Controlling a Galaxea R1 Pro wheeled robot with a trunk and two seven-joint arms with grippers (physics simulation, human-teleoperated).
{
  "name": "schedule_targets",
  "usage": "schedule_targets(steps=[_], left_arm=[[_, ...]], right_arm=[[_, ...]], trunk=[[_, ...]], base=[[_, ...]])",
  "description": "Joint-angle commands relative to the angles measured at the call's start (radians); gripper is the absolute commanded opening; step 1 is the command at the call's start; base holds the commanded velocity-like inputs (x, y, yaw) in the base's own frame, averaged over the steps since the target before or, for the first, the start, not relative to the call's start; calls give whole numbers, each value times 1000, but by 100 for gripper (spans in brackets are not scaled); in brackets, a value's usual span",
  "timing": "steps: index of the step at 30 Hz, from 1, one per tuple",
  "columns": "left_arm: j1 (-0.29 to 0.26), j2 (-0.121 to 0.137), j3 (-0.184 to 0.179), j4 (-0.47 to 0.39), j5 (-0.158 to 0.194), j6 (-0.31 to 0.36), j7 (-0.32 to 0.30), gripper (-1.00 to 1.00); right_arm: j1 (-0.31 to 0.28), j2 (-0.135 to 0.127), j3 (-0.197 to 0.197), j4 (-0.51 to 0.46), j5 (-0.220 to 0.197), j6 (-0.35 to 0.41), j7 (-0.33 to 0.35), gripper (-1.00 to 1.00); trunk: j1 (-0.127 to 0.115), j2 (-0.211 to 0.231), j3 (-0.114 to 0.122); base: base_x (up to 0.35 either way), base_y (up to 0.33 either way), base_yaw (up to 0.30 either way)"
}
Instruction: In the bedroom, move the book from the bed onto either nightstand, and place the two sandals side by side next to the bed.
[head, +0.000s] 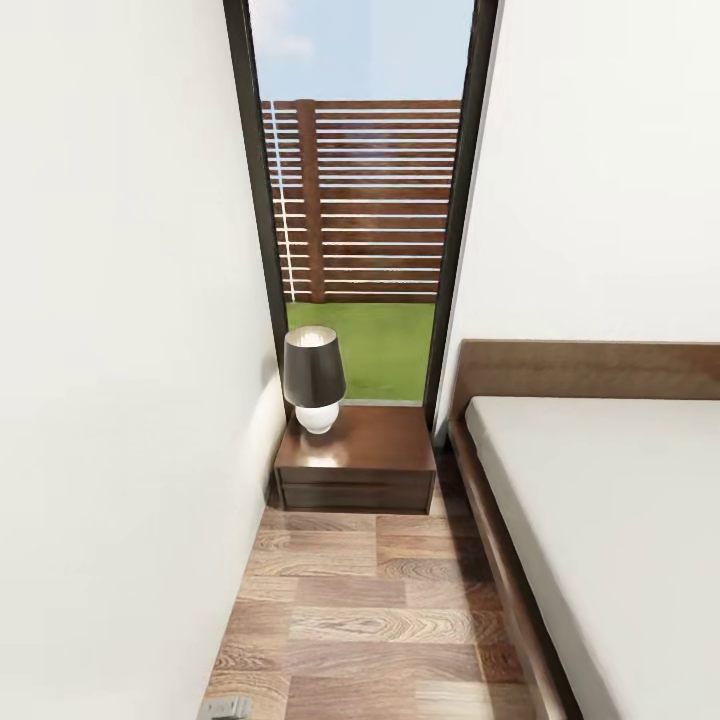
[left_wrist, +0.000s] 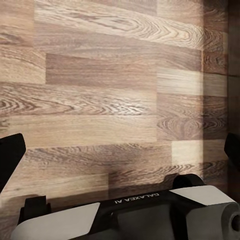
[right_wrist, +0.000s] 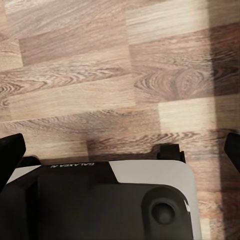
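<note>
While both pincers hang over bare wood-plank floor (left_wrist: 100, 75), the bed (head: 610, 520), a plain white mattress on a dark brown frame with a wooden headboard, lies ahead and to their right. Ahead, beside the bed under the tall dark-framed window (head: 360, 200), stands the glossy dark-brown nightstand (head: 365, 455), bearing a dark-shaded lamp (head: 314, 385). Left pincer (left_wrist: 120, 155) fingers spread wide apart; right pincer (right_wrist: 120, 152) likewise apart, nothing between.

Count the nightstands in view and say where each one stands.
1. The nightstand stands below the tall window, between the left wall and the bed, with a lamp on it. Any other would be out of frame.
</note>
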Motion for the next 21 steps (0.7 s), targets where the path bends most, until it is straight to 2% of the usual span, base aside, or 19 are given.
schedule_targets(steps=[1,10,21], left_arm=[[-1,0,7,1,-11,-5,-2,100],[-1,0,8,1,-11,-5,-2,100],[-1,0,8,1,-11,-5,-2,100]], right_arm=[[-2,0,-8,5,10,-8,0,100],[-2,1,-9,5,10,-8,-3,100],[-2,1,-7,5,10,-8,1,100]], trunk=[[0,-1,-1],[0,-1,-2],[0,-1,-6]], base=[[0,0,0],[0,0,-16],[0,0,-130]])
